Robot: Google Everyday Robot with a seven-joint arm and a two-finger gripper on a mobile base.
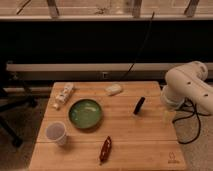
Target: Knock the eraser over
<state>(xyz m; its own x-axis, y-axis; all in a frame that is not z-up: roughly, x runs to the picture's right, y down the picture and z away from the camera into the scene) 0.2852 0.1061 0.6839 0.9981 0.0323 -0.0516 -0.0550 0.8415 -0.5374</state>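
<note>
The eraser point(139, 105) is a small thin black slab on the wooden table point(145, 145), right of centre, with its long side slanting up to the right. The white robot arm point(189, 86) hangs over the table's right edge. My gripper point(168, 118) points down below the arm's white housing, at the table's right edge. It is to the right of the eraser and a short gap apart from it, touching nothing that shows.
A green bowl point(85, 113) sits left of centre. A pale whitish block point(113, 89) lies at the back. A dark red elongated object point(105, 149) lies near the front edge. A white cup point(56, 133) stands front left and a white tube point(63, 95) lies back left. A dark wall is behind.
</note>
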